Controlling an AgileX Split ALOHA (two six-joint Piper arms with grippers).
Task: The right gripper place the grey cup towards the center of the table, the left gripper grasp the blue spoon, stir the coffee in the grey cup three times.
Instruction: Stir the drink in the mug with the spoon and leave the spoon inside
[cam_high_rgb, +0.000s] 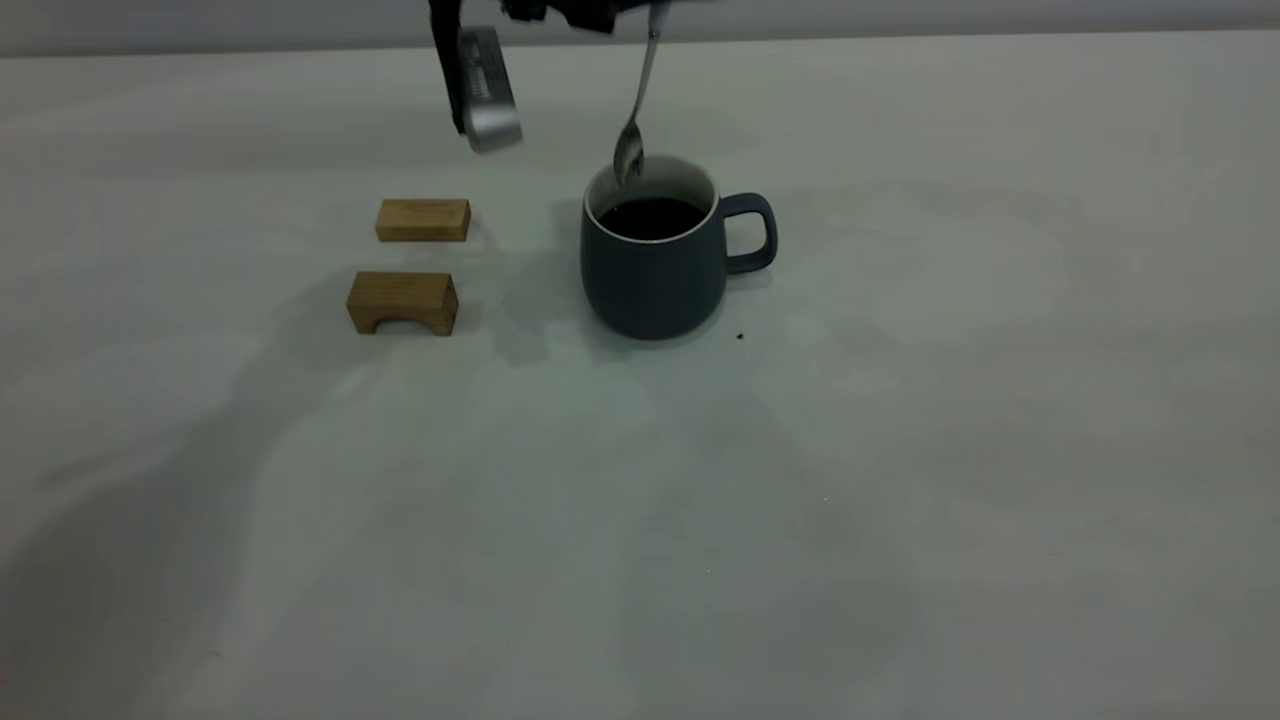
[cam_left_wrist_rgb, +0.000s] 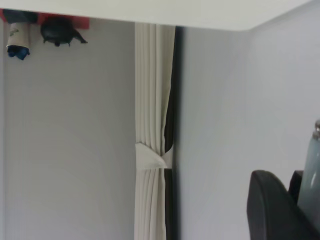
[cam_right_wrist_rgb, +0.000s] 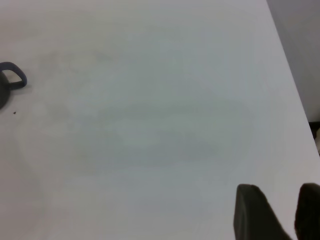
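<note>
right now your left gripper (cam_high_rgb: 590, 12) sits at the 12 o'clock edge of the exterior view, pinching the blue spoon (cam_high_rgb: 637, 105) by its handle, with the silver-tipped camera module (cam_high_rgb: 487, 90) hanging just to its 9 o'clock. the spoon hangs nearly upright, tilted a little, its metal bowl down at the far rim of the grey cup (cam_high_rgb: 655, 260), above the coffee (cam_high_rgb: 652, 217); you cannot tell whether the tip touches the liquid. the cup stands upright near the middle of the table (cam_high_rgb: 900, 450), its handle pointing to 3 o'clock, a tiny dark speck (cam_high_rgb: 740, 336) on the surface just at its 5 o'clock. two wooden blocks (cam_high_rgb: 422, 220) lie at the cup's 9 o'clock, one behind the other, apart from it. in your left wrist view, a dark finger (cam_left_wrist_rgb: 272, 207) shows beside the pale spoon handle (cam_left_wrist_rgb: 312, 180), with a wall and a tied curtain (cam_left_wrist_rgb: 154, 135) beyond. your right gripper (cam_right_wrist_rgb: 277, 215) hangs over bare table well apart from the cup, its two dark fingers (cam_right_wrist_rgb: 252, 212) spread with a gap between them, holding nothing; only the cup's handle (cam_right_wrist_rgb: 12, 80) shows in that view.
</note>
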